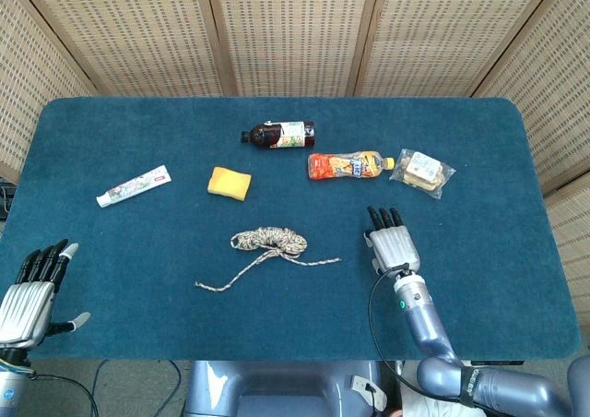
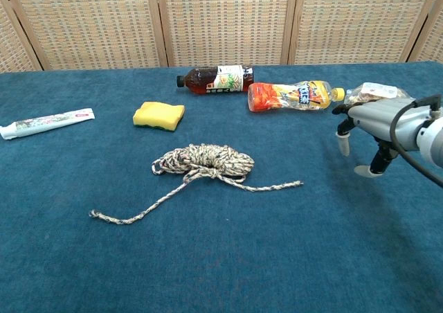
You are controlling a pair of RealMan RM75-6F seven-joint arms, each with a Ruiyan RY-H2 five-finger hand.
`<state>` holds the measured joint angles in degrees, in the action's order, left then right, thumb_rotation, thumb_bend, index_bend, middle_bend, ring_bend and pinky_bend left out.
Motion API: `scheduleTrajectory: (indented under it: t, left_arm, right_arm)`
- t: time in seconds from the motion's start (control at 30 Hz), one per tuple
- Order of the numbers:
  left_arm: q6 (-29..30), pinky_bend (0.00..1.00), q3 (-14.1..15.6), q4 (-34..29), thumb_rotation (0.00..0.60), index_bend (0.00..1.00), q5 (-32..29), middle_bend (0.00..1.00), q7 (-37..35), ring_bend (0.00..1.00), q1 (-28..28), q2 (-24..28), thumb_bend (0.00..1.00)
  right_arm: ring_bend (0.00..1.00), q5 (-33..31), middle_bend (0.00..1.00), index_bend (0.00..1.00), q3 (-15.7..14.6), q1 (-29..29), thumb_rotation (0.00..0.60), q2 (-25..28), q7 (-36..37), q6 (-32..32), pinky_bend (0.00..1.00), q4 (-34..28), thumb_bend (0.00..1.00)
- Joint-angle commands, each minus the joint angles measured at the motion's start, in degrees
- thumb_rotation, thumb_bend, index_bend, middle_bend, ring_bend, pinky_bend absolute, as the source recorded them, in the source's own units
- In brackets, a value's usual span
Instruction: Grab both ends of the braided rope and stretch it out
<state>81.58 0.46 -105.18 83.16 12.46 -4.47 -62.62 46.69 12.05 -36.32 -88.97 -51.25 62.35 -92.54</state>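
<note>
Rope (image 1: 268, 243) is the whole job here, and neither hand has it. Starting at the lower left of the head view, the left hand (image 1: 29, 292) hovers over the near-left table corner with its fingers apart and nothing in them, well apart from anything on the blue table (image 1: 111, 279). Moving right, the braided rope lies near the middle of the frame: a loose coil with one tail running down-left to a free end (image 1: 199, 287) and a shorter tail running right to the other free end (image 1: 336, 261). Further right, the right hand (image 1: 392, 244) hovers palm-down, fingers spread and empty — clear of the rope, with bare cloth between it and the nearer end in the chest view too.

To do this step well, I judge each hand should go for its own side's end: the right hand back toward the short tail, the left across to the long one. Pinch close to the very tip rather than mid-tail, since the cord lies flat on the cloth and looks easy to push along rather than lift. Only pull apart once both ends are held — the coil looks tangled enough to snag if drawn fast.
</note>
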Motion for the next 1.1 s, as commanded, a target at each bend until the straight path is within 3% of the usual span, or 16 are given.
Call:
scheduleTrajectory:
  t: [0.03, 0.63, 1.1]
  left_arm:
    - [0.05, 0.00, 0.07, -0.04, 0.600, 0.00, 0.12, 0.00, 0.15, 0.00, 0.02, -0.07, 0.00]
    - [-0.14, 0.00, -0.28, 0.01, 0.600, 0.00, -0.89, 0.00, 1.73, 0.00, -0.16, -0.78, 0.00]
    - [0.05, 0.00, -0.11, -0.48, 0.600, 0.00, -0.98, 0.00, 3.29, 0.00, -0.07, -1.38, 0.00]
  right_arm:
    - [0.00, 0.50, 0.00, 0.44, 0.00, -0.50, 0.600, 1.02, 1.66, 0.05, 0.00, -0.84, 0.30]
    - [0.00, 4.63, 0.00, 0.48, -0.91, -2.56, 0.600, -7.71, 13.93, -3.79, 0.00, 8.67, 0.30]
    - [0.00, 5.10, 0.00, 0.49, -1.03, -2.72, 0.600, -11.05, 20.09, -5.92, 0.00, 14.08, 0.31]
